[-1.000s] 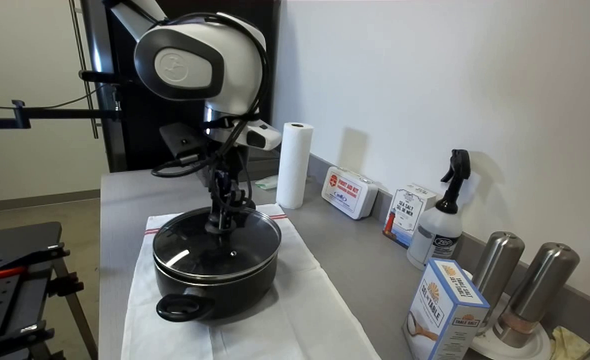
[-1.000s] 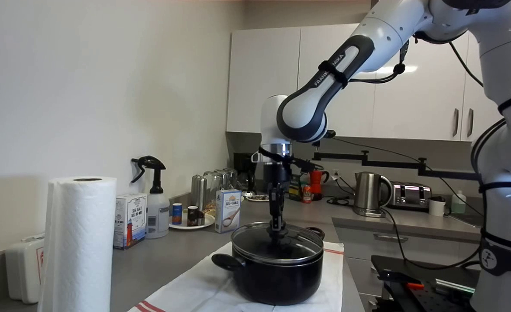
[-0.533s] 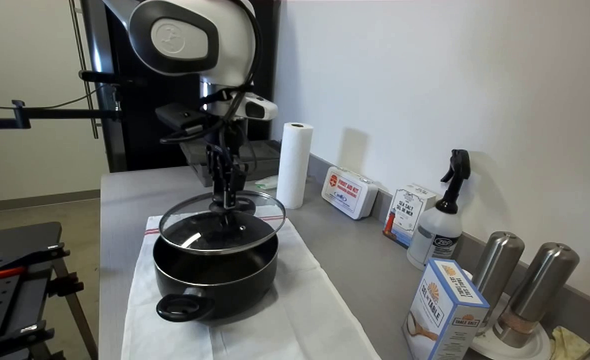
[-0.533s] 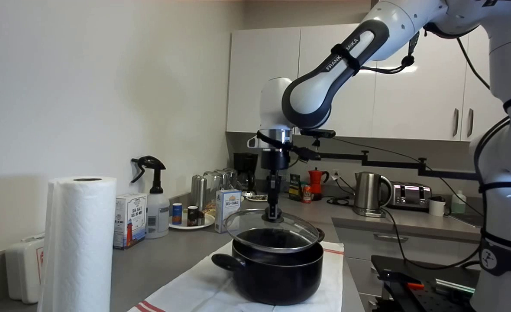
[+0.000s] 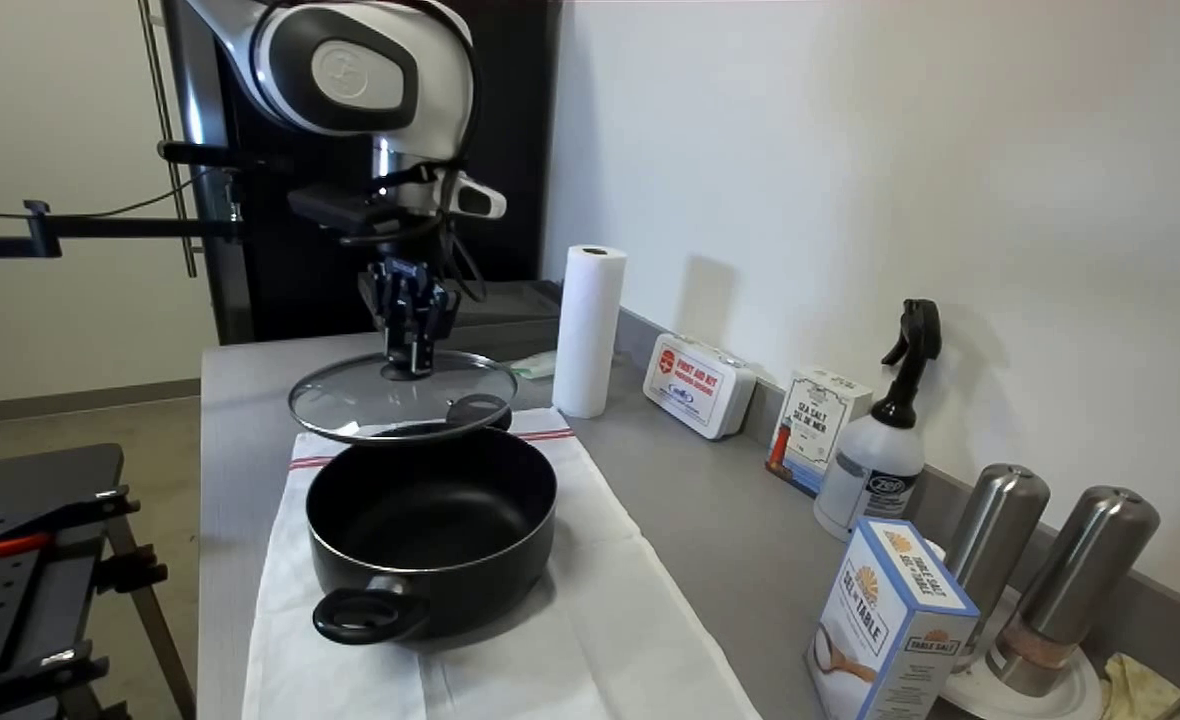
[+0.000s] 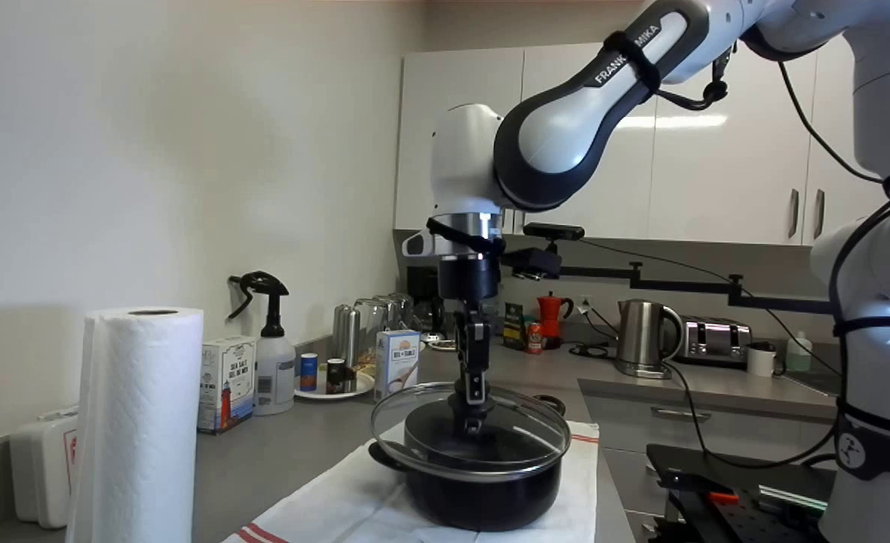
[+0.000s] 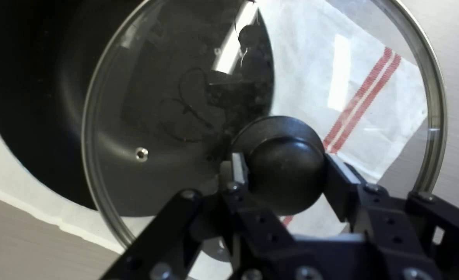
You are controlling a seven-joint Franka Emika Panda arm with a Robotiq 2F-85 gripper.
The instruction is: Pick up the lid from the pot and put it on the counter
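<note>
My gripper [image 5: 408,362] is shut on the black knob of the glass lid [image 5: 345,400], with one finger on each side of it. In the wrist view the knob sits between the fingertips [image 7: 284,171], and the lid's glass [image 7: 167,97] spreads around it. The lid hangs in the air, roughly level. The black pot [image 5: 430,590] stands uncovered on the white cloth [image 5: 610,650]. The lid is off to one side above the pot's far edge; in an exterior view the lid [image 6: 392,422] hides part of the pot [image 6: 483,501]. The grey counter [image 5: 670,490] extends around the cloth.
A paper towel roll [image 5: 590,335], first aid kit [image 5: 698,388], sea salt box [image 5: 818,425], spray bottle [image 5: 870,470], table salt box [image 5: 885,630] and steel grinders [image 5: 1080,580] stand along the wall. A black side table [image 5: 30,560] stands beside the counter.
The lid was resting on the pot and has been lifted by its knob. It has then moved away from over the pot, toward the far end in an exterior view. The pot has stayed put.
</note>
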